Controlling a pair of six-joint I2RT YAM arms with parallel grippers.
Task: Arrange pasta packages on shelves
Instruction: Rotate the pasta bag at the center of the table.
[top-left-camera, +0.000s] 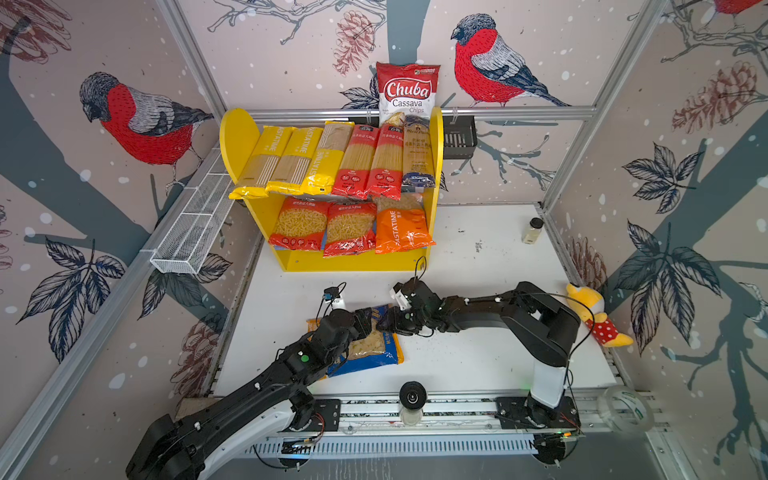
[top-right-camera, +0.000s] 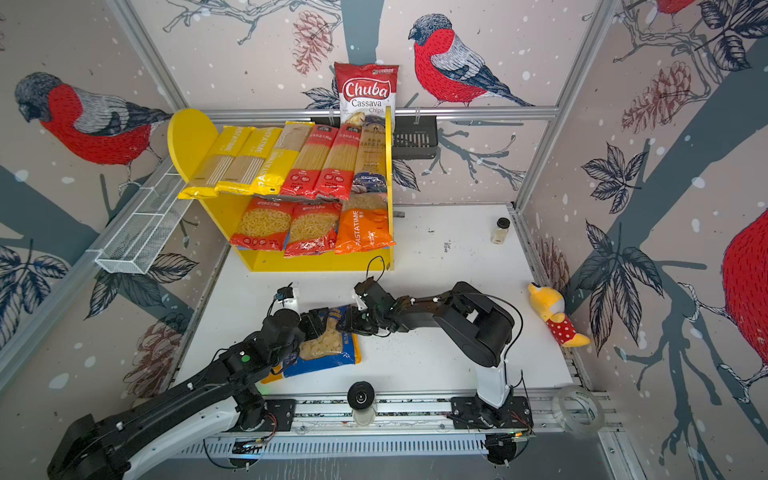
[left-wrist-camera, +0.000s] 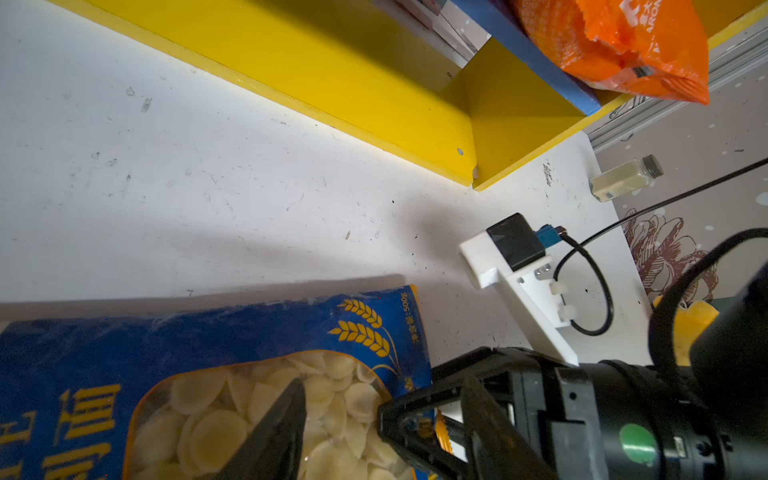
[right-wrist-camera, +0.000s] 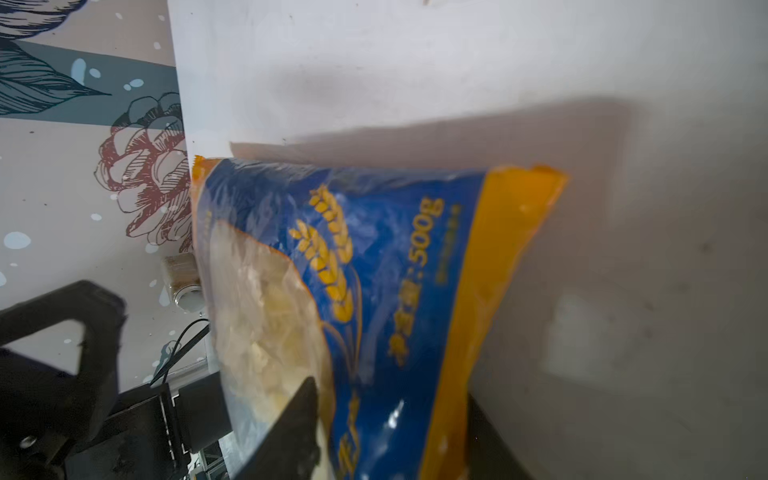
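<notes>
The right wrist view alone shows the bag (right-wrist-camera: 374, 270) tilted inside the right gripper (right-wrist-camera: 390, 395), grip unclear. The left gripper (left-wrist-camera: 382, 380), arm stretched forward, gapes over it.

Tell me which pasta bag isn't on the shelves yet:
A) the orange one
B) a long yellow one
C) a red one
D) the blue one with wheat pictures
D: the blue bag sits out in front of the shelves, not on either board.
</notes>
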